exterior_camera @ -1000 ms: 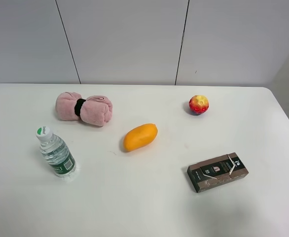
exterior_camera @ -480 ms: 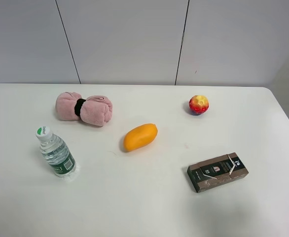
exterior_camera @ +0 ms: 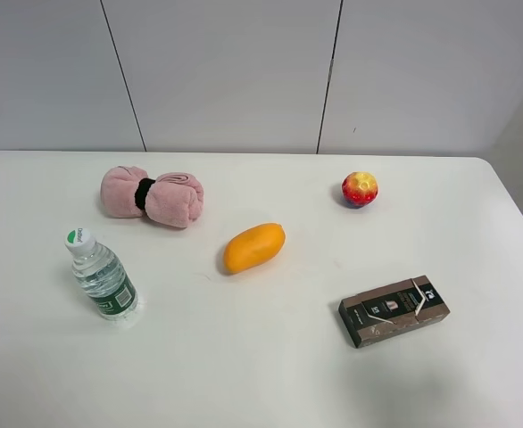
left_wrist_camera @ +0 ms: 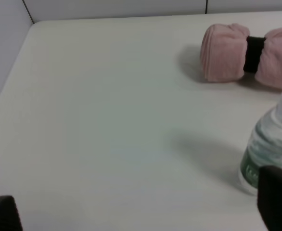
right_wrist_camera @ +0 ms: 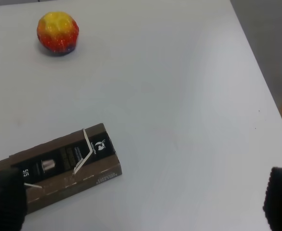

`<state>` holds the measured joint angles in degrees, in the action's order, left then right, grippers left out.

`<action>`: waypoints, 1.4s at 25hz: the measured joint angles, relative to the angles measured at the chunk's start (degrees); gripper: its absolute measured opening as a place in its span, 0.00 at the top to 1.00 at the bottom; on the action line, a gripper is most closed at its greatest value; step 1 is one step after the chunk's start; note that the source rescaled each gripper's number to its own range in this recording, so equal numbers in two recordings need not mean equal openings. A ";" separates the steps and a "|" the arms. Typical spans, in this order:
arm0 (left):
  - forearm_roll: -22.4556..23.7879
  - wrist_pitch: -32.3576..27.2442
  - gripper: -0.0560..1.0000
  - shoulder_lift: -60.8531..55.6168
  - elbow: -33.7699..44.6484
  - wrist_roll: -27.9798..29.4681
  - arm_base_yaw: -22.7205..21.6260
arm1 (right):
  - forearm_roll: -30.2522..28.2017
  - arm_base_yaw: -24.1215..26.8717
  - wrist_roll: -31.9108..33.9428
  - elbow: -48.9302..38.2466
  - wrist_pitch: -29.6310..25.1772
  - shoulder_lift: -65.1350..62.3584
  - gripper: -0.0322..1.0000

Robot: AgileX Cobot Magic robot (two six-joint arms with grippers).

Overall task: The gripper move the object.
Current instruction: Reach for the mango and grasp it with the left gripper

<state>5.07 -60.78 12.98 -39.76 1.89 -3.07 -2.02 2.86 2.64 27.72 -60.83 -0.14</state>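
The orange-yellow oval fruit (exterior_camera: pixel 254 248) lies on the white table (exterior_camera: pixel 261 374) near its middle, apart from everything else. Neither arm shows in the exterior high view. In the left wrist view my left gripper (left_wrist_camera: pixel 138 208) is open, its black fingertips (left_wrist_camera: pixel 277 198) wide apart at the picture's edges, with nothing between them. In the right wrist view my right gripper (right_wrist_camera: pixel 141 199) is also open and empty, one fingertip (right_wrist_camera: pixel 5 199) over the end of the dark box. The fruit shows in neither wrist view.
A pink rolled towel (exterior_camera: pixel 152 196) (left_wrist_camera: pixel 247 55) lies at the back left. A water bottle (exterior_camera: pixel 103 276) (left_wrist_camera: pixel 271 144) stands at the left. A red-and-yellow ball (exterior_camera: pixel 360 189) (right_wrist_camera: pixel 57 32) sits at the back right. A dark box (exterior_camera: pixel 394 310) (right_wrist_camera: pixel 59 166) lies front right.
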 joint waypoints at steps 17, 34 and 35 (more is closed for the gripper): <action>-7.40 -0.05 0.00 48.42 -33.69 -10.67 11.73 | 0.00 0.00 0.00 0.00 0.00 0.00 0.00; -5.07 4.22 0.00 80.58 -44.91 -5.96 42.30 | 0.00 0.00 0.00 0.00 0.00 0.00 0.00; -5.07 4.74 0.00 81.96 -44.91 -5.96 42.80 | 0.00 0.00 0.00 0.00 0.00 0.00 0.00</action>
<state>0.00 -56.04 94.94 -84.67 -4.07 39.73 -2.02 2.86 2.64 27.72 -60.83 -0.14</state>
